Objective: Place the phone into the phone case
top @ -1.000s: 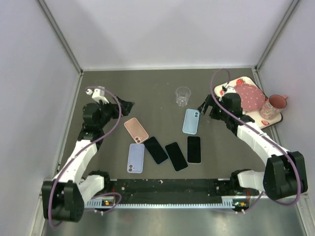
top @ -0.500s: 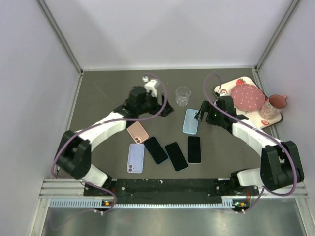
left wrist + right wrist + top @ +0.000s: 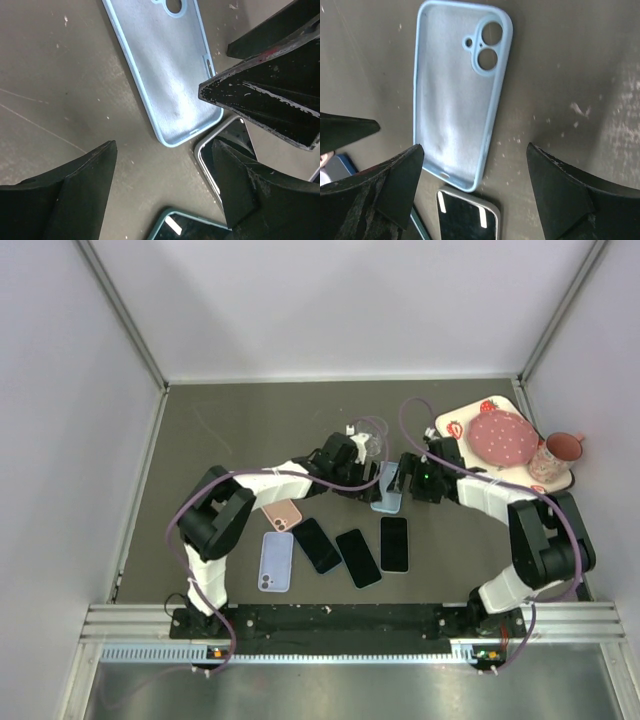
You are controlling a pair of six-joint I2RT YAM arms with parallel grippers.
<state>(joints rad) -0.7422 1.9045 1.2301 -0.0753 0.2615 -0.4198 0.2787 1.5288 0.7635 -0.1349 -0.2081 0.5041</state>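
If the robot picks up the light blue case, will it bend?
Probably a bit: the light blue case is an empty thin shell with a matte, rubbery-looking lining. It is likely very light, since nothing is inside it. It lies flat on the table, so a push should slide it, not roll it.

Left arm point(image 3: 265, 480) swings from the far left side of the table across to the centre. It is folded near the left wall a second ago, stretched out half a second ago, and now reaches further right. Left gripper point(image 3: 368, 483) goes from well clear of everything to sitting over the left edge of the light blue case point(image 3: 388, 503), next to the clear cup point(image 3: 373, 443). The forearm now crosses over the top of the pink case point(image 3: 287, 513).

Right arm point(image 3: 480, 495) pulls in from beside the tray point(image 3: 452, 426) toward the middle. Right gripper point(image 3: 401, 484) now sits at the right edge of the same case, close to the left gripper.
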